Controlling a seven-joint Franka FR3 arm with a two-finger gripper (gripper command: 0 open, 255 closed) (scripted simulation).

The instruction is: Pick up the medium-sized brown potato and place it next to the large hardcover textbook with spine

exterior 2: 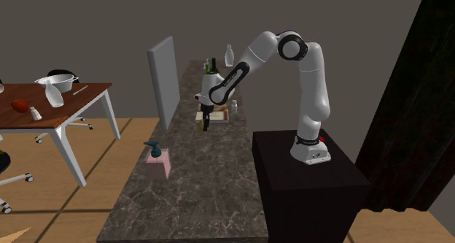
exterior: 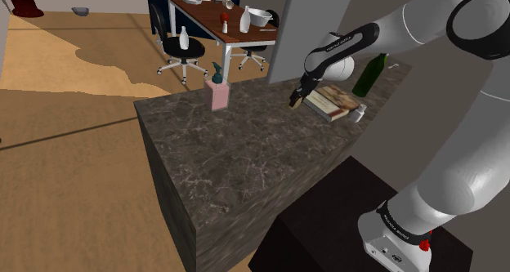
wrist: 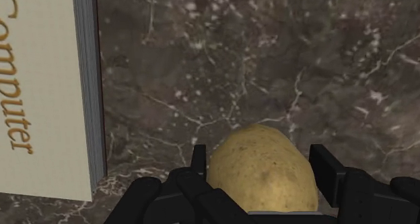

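Pincer point(wrist: 261, 161) closed partway on the potato point(wrist: 264, 179), a finger pressed to each side. The potato sits between the fingers, over the dark veined counter point(wrist: 269, 54). The book point(wrist: 40, 88) lies flat on the counter just beside the pincer, apart from the potato.

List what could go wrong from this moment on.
The round potato, clasped by the pincer above the marble countertop, may roll away from the book once released. The book's page edge lies close beside one finger, so a descent could nudge it.
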